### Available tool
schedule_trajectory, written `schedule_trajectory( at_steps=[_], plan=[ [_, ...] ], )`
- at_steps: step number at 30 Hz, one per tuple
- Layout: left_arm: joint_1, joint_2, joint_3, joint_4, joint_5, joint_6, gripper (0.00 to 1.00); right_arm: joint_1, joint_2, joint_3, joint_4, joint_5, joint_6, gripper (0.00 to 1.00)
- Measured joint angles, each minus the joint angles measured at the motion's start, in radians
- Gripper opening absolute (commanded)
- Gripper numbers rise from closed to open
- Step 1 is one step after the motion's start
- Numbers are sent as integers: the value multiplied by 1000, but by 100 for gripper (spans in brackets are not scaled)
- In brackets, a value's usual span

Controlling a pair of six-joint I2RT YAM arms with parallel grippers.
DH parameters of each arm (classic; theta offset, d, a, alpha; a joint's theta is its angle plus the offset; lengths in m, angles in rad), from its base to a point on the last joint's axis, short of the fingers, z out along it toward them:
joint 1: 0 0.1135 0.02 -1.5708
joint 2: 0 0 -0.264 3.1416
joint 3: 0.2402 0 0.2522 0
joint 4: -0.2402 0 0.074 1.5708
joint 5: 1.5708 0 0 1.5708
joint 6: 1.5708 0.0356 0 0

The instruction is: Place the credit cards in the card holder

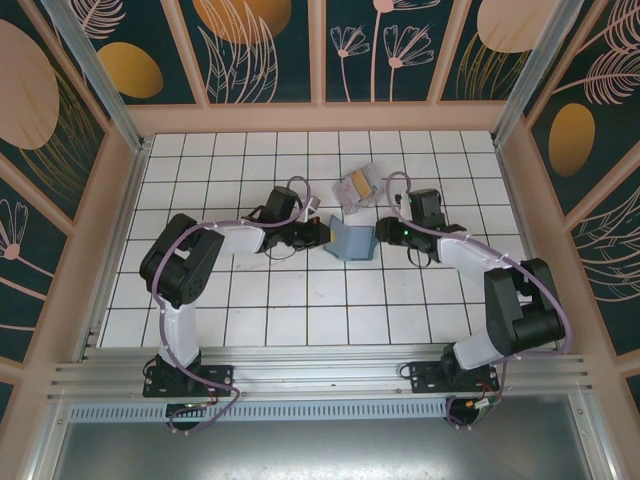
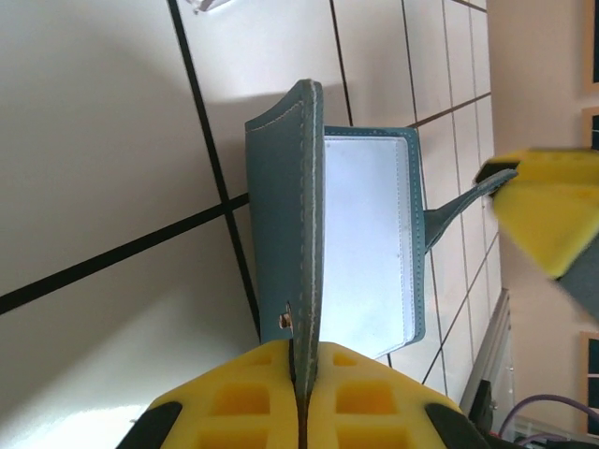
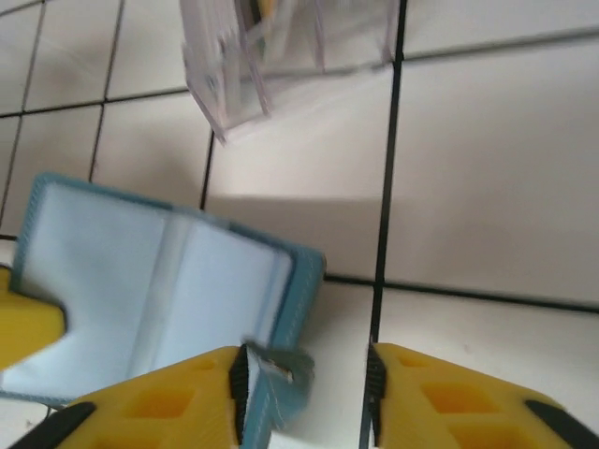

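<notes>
between left fingers (image 2: 243, 412), card holder (image 2: 367, 234) leaf clamped; right fingers (image 3: 449, 402) parted around its strap.

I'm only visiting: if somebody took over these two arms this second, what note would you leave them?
Left gripper: shut on one leaf of the card holder, which stands open.
Right gripper: open, at the holder's other edge.
Credit cards: in a clear plastic box beyond the holder, apart from it.
Done: holder opened. Left: pick up the cards and slide them in.
</notes>
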Motion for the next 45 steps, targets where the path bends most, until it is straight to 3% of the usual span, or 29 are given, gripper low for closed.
schedule_trajectory(
  at_steps=[10, 14, 24, 45],
  plan=[
    [12, -52, -29, -102, -71, 60, 4, -106, 253, 448, -54, 9, 27, 47],
    [13, -53, -29, -103, -82, 60, 5, -89, 407, 618, -116, 31, -38, 59],
    [19, -52, -29, -102, -85, 61, 6, -17, 592, 798, -268, 119, -165, 65],
    [19, -52, -29, -92, -77, 64, 7, -8, 658, 881, -333, 233, -221, 64]
  ],
)
